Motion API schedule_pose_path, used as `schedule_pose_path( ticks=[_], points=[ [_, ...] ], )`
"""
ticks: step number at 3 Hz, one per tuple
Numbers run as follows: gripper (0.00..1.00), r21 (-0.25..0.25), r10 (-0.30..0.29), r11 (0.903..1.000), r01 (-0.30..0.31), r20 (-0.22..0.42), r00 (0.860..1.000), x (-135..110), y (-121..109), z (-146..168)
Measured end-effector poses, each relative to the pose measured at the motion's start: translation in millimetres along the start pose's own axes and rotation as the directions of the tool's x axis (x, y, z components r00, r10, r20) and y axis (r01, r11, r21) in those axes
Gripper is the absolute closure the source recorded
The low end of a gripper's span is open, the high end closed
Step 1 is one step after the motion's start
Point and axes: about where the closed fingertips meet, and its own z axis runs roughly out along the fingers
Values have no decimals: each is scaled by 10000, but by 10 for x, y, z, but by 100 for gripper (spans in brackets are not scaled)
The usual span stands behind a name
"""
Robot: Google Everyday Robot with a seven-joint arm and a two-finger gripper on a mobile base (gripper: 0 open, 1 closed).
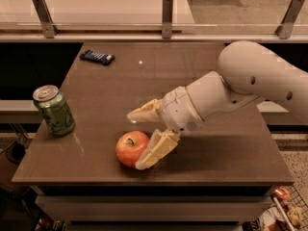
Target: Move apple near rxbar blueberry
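Brown counter (pixel 226 162) carries every item. Pincer (pixel 135 141) hangs low at the apple (pixel 126 149) with its fingers spread wide: one finger lies against the apple's right side, the other sits just behind the apple. Green soda can (pixel 54 110) stands upright left of the apple, apart from it. Rxbar blueberry (pixel 97 57) lies flat well behind the apple.

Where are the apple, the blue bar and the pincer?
apple (pixel 128 149): camera view, red front skin.
blue bar (pixel 96 57): camera view, wrapper's middle.
pincer (pixel 135 141): camera view, midway between open fingertips, straddling apple.
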Motion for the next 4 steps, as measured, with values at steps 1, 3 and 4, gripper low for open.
schedule_pose_path(
  ticks=[1, 3, 4],
  points=[
    [49, -18, -37, 10000, 37, -16, 10000, -18, 8, 9],
    [96, -51, -112, 9999, 112, -50, 9999, -54, 24, 25],
    [100, -61, -135, 9999, 135, -60, 9999, -65, 30, 29]
  ],
)
